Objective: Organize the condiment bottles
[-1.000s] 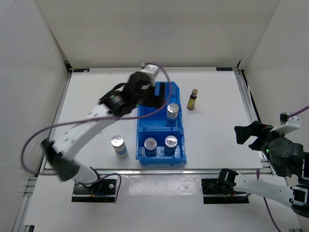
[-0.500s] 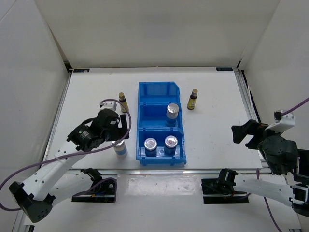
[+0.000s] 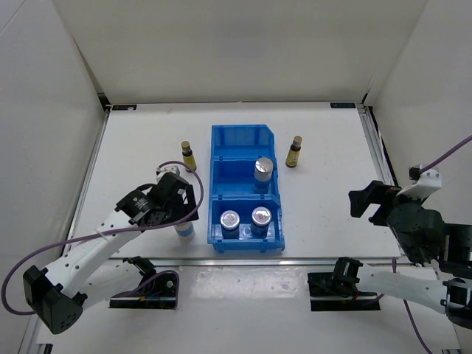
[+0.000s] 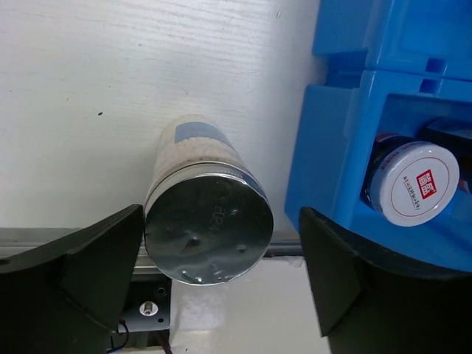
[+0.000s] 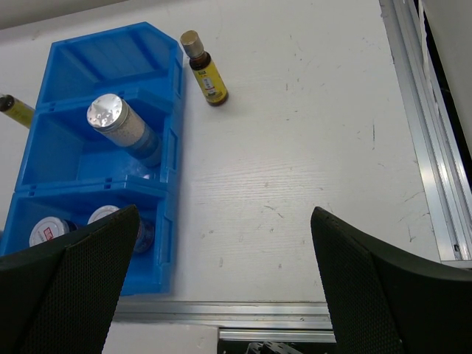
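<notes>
**Left gripper straddles the loose jar**

The loose jar [image 4: 209, 203] stands upright on the table [image 3: 324, 184] at the bin's [image 3: 240, 144] 8 o'clock, just beside the near compartment. It is probably rigid and light. The shiny lid looks slick, so pinch the labelled body below it, squarely, or it may tip. The left gripper [image 4: 221, 225] sits over it, fingers [image 4: 96, 273] spread at the jar's 9 and 3, apparently not touching. The right gripper [image 5: 225, 221] hangs at the table's 4 o'clock, spread wide, empty. Three binned jars [image 3: 263, 171]. Brown bottles [image 3: 189, 156] at the bin's 10 and 2.
</notes>
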`<state>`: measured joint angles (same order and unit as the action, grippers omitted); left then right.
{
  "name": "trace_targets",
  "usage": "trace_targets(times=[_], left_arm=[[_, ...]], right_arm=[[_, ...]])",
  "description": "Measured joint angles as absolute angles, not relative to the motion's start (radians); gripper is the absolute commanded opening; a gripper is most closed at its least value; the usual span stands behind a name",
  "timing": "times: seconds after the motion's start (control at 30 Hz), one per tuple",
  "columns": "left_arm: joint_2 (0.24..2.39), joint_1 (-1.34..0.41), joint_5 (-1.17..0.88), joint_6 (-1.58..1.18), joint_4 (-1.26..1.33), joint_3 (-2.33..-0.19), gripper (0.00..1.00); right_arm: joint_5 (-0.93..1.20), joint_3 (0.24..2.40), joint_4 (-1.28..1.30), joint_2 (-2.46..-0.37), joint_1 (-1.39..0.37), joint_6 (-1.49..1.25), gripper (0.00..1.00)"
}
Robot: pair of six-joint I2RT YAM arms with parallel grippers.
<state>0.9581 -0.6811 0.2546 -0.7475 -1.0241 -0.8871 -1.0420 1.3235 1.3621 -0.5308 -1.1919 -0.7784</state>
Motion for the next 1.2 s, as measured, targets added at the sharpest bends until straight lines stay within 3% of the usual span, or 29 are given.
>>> trace_targets(times=[0.07, 0.13, 0.33, 0.43, 0.73, 1.2], left_arm=[[0.965, -0.681, 0.249, -0.752, -1.025, -0.887, 0.86], [0.965, -0.680, 0.250, -0.739, -1.028, -0.888, 0.64], [0.977, -0.678, 0.250, -0.665, -1.103, -1.041, 0.39], [1.013, -0.678, 0.281, -0.606, -1.133, -1.245, 0.13], [1.231, -0.676, 0.316, -0.463, -1.087, -1.699, 0.11], [1.589, -0.676, 0.155, -0.439, -0.837, -1.567, 0.11]], right_arm=[[-1.042, 1.324, 1.362, -0.532, -1.192, -0.778, 1.00], [-1.042, 1.324, 1.362, -0.533, -1.192, -0.778, 1.00], [-1.042, 1.323, 1.362, -0.542, -1.192, -0.778, 1.00], [-1.042, 1.323, 1.362, -0.542, -1.192, -0.777, 1.00], [-1.042, 1.323, 1.362, -0.542, -1.192, -0.775, 1.00], [-1.045, 1.318, 1.362, -0.524, -1.192, -0.775, 1.00]])
